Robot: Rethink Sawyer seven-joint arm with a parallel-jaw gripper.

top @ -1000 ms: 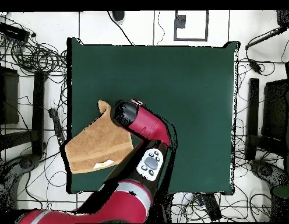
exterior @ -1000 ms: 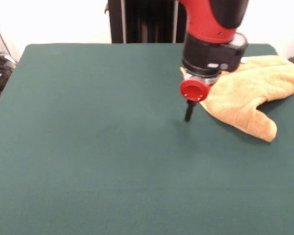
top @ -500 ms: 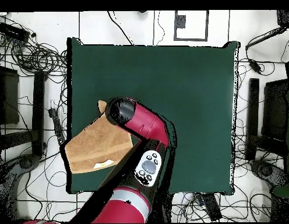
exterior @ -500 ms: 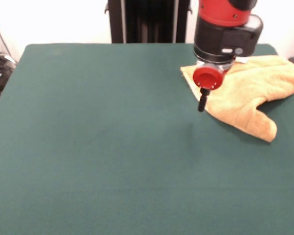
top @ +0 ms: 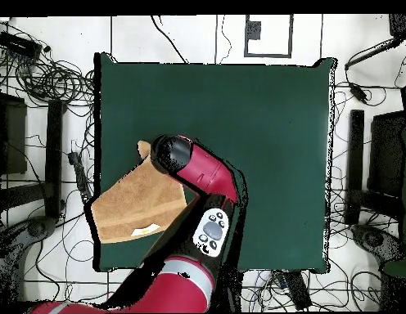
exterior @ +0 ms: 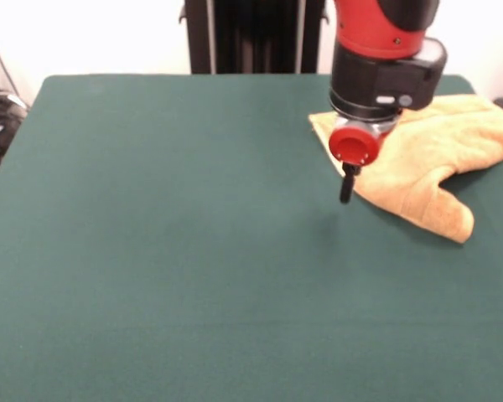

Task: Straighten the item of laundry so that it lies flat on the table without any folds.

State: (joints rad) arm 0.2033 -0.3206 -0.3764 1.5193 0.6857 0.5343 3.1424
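Observation:
The orange-yellow towel (exterior: 427,159) lies crumpled and folded over itself at the far right of the green table (exterior: 168,251), with one lobe reaching toward the near side. My gripper (exterior: 346,194) hangs under the red and black wrist, just above the table at the towel's left edge and beside its corner; it holds nothing that I can see. In the overhead view the towel (top: 137,204) lies at the table's (top: 263,123) lower left, overhanging the left edge, and the arm's end (top: 172,153) covers its upper right corner and hides the gripper.
The black pedestal (exterior: 256,33) stands behind the table's far edge. Cables and stands (top: 42,74) lie on the floor around the table. The towel's right end reaches the table's right edge in the front view.
The gripper has moved right in the front view, from bare table to the towel's left edge, and risen slightly. The towel has not moved.

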